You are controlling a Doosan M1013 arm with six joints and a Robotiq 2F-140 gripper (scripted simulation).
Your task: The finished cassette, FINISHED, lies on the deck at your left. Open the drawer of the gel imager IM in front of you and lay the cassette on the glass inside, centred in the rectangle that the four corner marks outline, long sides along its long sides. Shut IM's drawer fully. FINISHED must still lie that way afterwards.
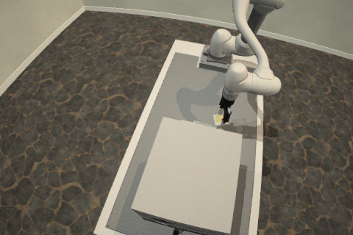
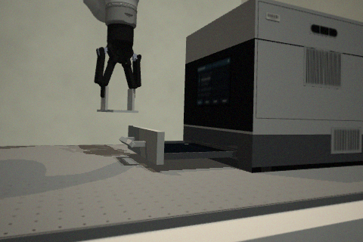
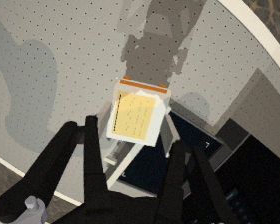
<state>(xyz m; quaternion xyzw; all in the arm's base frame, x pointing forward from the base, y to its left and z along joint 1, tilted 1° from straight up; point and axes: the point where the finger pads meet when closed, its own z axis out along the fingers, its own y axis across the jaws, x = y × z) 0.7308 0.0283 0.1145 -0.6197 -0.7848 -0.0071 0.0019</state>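
The cassette FINISHED [image 1: 218, 119] [image 2: 117, 111] [image 3: 134, 116], a pale plate with a yellow panel and an orange strip at one end, hangs level in the air. My gripper [image 2: 117, 107] [image 3: 136, 116] is shut on it, one finger at each long side. The imager IM [image 1: 191, 172] [image 2: 295, 87] is a big box. Its drawer [image 2: 160, 148] [image 3: 127, 164] stands open, with dark glass inside. The cassette is higher than the drawer and, in the exterior view, out beyond its front panel. Two corner marks show in the wrist view; the cassette and fingers hide part of the drawer.
The drawer's handle [image 2: 133, 143] sticks out from its front panel. IM's tall body rises behind the drawer. The perforated deck [image 1: 165, 92] [image 2: 76, 197] [image 3: 86, 65] has a pale raised-looking border [image 1: 141, 128]. The arm's base [image 1: 217, 64] stands at the deck's far end.
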